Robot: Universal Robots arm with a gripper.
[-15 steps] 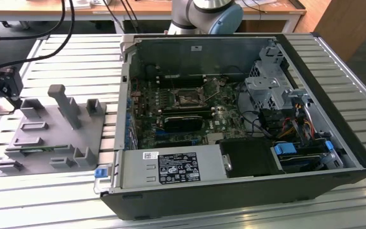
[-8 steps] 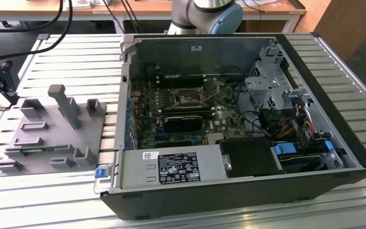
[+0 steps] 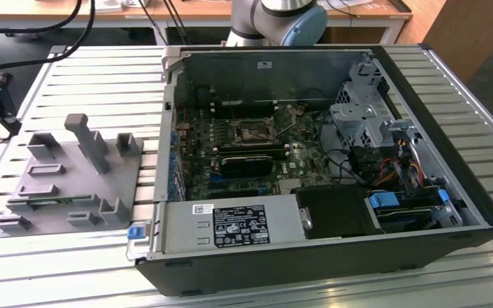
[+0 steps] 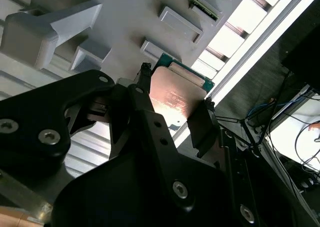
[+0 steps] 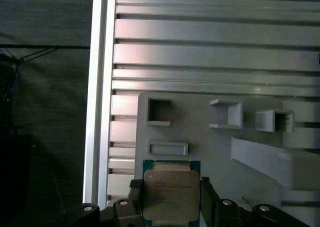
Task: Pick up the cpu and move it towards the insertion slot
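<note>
Pinching flat silvery square cpu (image 5: 171,189) in black gripper (image 5: 171,207) over grey plastic fixture (image 5: 210,142); pickup stage, reckon steady carry needed.

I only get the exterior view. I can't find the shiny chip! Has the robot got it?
Observer: Yes. In both wrist views the cpu sits between the two black fingers of the gripper, one against each side.
Operator: Is it over the socket yet?
Observer: No. In the first wrist view the grey fixture is right behind it.
Operator: Which side can you see?
Observer: Its silvery metal top faces that camera, with a green rim around it.
</note>
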